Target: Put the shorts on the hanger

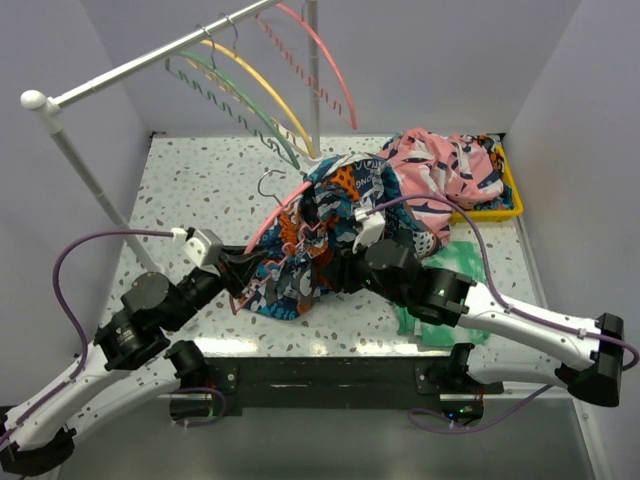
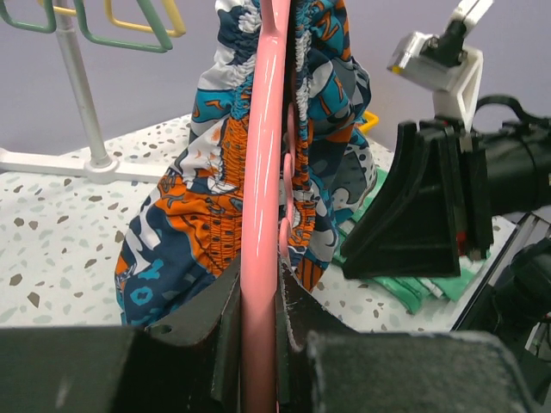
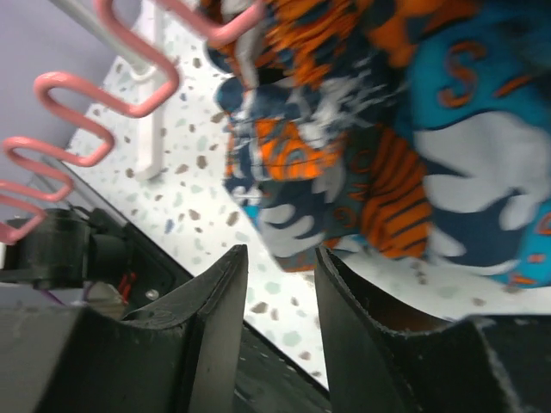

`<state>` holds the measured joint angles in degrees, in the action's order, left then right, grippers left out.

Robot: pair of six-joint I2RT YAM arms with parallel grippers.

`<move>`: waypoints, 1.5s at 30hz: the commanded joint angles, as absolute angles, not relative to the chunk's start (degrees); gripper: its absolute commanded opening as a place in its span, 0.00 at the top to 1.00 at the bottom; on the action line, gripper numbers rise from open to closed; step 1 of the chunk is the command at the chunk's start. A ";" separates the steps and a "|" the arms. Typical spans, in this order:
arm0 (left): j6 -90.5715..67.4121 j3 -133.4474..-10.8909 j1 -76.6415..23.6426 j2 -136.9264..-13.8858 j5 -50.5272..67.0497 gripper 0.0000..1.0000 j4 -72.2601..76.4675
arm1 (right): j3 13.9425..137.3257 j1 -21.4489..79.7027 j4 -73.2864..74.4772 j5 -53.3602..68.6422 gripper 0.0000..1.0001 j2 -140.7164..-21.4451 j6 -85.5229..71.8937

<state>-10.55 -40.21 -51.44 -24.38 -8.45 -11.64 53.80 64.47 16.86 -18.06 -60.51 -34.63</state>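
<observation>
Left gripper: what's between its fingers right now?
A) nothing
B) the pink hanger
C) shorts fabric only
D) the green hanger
B: in the left wrist view the pink hanger runs straight down between the closed fingers of the left gripper, with the shorts bunched on both sides of it higher up.

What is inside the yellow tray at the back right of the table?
A pink-white-navy patterned garment and some dark blue, teal and orange patterned cloth fill the yellow tray. They cover the bottom, so anything underneath cannot be seen.
</observation>
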 commanded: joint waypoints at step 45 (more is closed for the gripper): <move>-15.82 -40.87 -51.42 -26.28 -9.66 1.00 6.24 | 42.28 66.62 -41.13 -44.72 0.61 -78.93 -44.82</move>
<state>-14.22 -39.46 -51.44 -27.27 -9.19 -3.03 40.91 66.52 -36.80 -38.81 -77.89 -43.22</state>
